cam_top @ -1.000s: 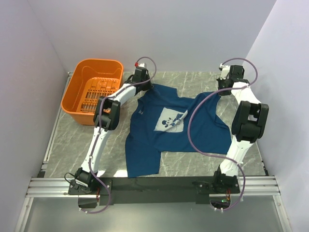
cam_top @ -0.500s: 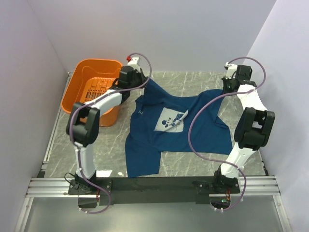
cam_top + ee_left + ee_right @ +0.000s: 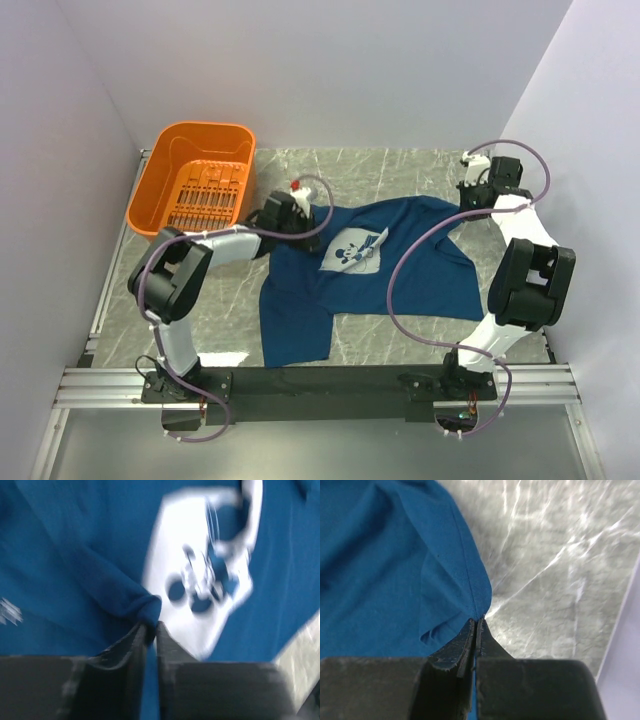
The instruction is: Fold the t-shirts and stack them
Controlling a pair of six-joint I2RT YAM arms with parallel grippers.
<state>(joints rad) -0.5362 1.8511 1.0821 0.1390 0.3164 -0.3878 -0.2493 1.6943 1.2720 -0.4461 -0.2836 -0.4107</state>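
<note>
A dark navy t-shirt (image 3: 425, 275) lies spread on the marble table, its pale mouse print (image 3: 355, 248) facing up. My left gripper (image 3: 308, 222) hangs low over the shirt's left side, just left of the print. In the left wrist view it (image 3: 151, 628) is shut on a bunched fold of the t-shirt (image 3: 60, 555), with the print (image 3: 200, 575) just beyond. My right gripper (image 3: 470, 198) is at the shirt's far right corner. In the right wrist view it (image 3: 477, 621) is shut on the edge of the t-shirt (image 3: 385, 565).
An orange plastic basket (image 3: 150, 195) stands at the back left corner. The marble table (image 3: 215, 300) is walled in on the left, back and right. One part of the shirt (image 3: 295, 340) reaches toward the front rail between the arm bases.
My left gripper came forward from beside the basket, dragging the shirt's far left edge over toward the print. The right gripper shifted slightly nearer with its corner.
</note>
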